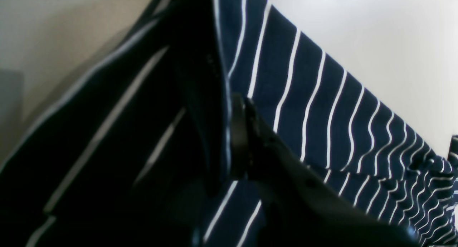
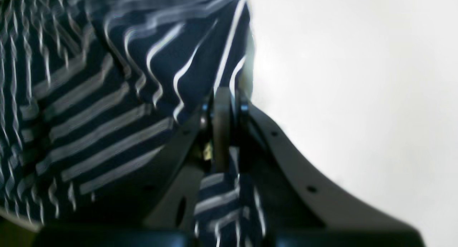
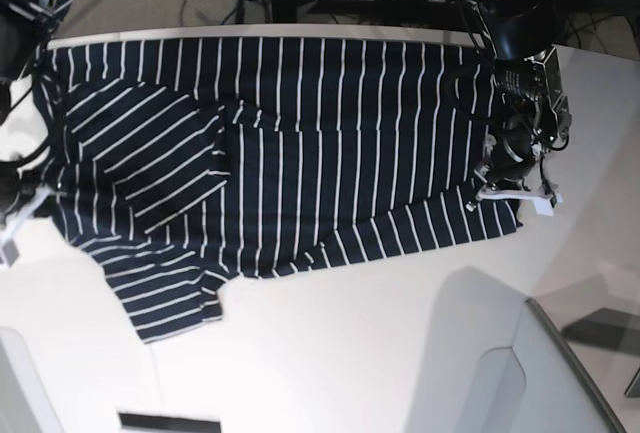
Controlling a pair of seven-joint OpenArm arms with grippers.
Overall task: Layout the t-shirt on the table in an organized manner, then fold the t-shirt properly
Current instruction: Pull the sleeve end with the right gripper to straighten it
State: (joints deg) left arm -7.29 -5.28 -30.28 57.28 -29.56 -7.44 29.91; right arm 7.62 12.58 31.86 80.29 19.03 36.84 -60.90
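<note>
Striped t-shirt [image 3: 300,143] spread in base view, wrist views show both tools pinching fabric

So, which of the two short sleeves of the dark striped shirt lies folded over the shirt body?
The sleeve at the base view's left, diagonal stripes, lies folded over the dark navy white-striped t-shirt. The other sleeve sticks out onto the white table.

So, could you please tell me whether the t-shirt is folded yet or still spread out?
Mostly spread: the t-shirt lies open across the table, with only one sleeve turned over the body at the base view's left.
</note>
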